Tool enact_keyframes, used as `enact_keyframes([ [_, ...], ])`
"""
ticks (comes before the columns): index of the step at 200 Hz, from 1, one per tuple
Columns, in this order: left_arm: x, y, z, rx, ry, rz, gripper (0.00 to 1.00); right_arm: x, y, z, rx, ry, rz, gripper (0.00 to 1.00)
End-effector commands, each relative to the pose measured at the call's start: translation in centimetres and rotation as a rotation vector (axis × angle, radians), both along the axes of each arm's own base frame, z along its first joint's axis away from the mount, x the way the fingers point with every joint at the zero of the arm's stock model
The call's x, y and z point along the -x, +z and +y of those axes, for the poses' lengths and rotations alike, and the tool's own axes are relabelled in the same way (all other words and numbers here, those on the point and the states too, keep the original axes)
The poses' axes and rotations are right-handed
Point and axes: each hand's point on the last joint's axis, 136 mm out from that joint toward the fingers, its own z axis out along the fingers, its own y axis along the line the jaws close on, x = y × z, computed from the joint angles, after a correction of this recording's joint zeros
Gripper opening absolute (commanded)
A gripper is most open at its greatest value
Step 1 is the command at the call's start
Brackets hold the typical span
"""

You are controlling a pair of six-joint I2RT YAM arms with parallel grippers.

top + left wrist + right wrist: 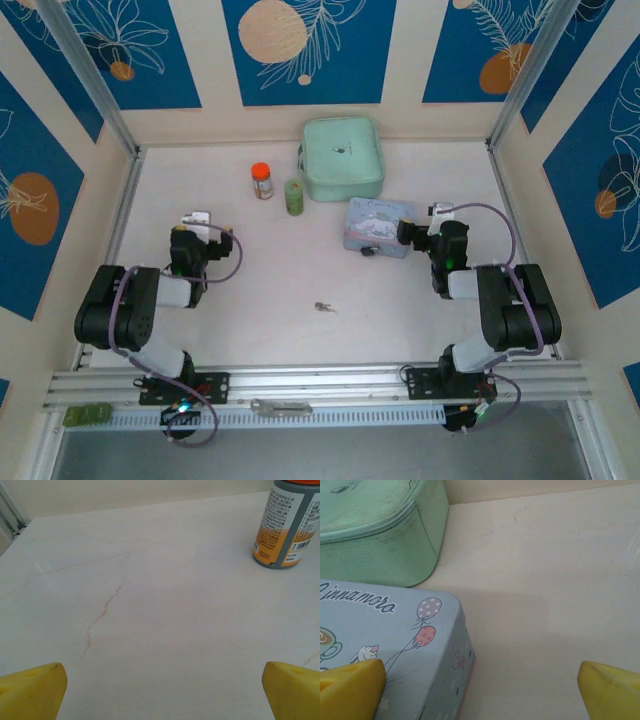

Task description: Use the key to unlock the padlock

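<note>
The left pincer (162, 689) is spread wide over bare worktop (270, 280), with an orange-capped bottle (262, 181) beyond it to its right. The key (323, 307) lies flat mid-worktop, well apart from both arms. The padlock (367, 252) sits just beside the near edge of the pale blue tin (380, 222), which lies in front of a mint zip pouch (342, 158). The right pincer (481, 690), also spread wide, hovers at the tin's right end

The pale blue tin (405, 630) carries dark script on its lid, cut off at the left edge, reading roughly "innamoro", perhaps Cinnamoroll. The orange-and-grey bottle (285, 525) at far right bears fine print and a barcode, too small to read
</note>
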Motion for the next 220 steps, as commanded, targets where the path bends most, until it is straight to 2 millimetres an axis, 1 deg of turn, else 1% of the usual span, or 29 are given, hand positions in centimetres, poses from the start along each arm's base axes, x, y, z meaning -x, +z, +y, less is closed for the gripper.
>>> enact_keyframes([
  [1, -0.2, 0.8, 0.1, 0.002, -0.002, -0.028, 0.99, -0.3, 0.6, -0.3, 0.017, -0.009, -0.022, 0.99],
  [174, -0.2, 0.8, 0.1, 0.005, -0.003, -0.029, 1.00, -0.3, 0.6, -0.4, 0.004, 0.000, -0.018, 0.99],
  [192, -0.2, 0.9, -0.3, 0.005, -0.025, -0.029, 1.00, -0.3, 0.8, -0.2, 0.013, 0.002, -0.024, 0.99],
  [201, -0.2, 1.3, -0.2, 0.005, -0.018, -0.039, 1.00, -0.4, 1.2, 0.0, 0.038, -0.001, -0.019, 0.99],
  [212, 0.2, 2.6, 0.1, -0.001, 0.005, -0.059, 1.00, -0.3, 2.2, 0.7, 0.083, 0.008, -0.011, 0.99],
  [220, 0.6, 3.6, 0.7, -0.008, 0.040, -0.065, 1.00, -0.2, 3.3, 1.4, 0.117, 0.021, -0.020, 0.99],
])
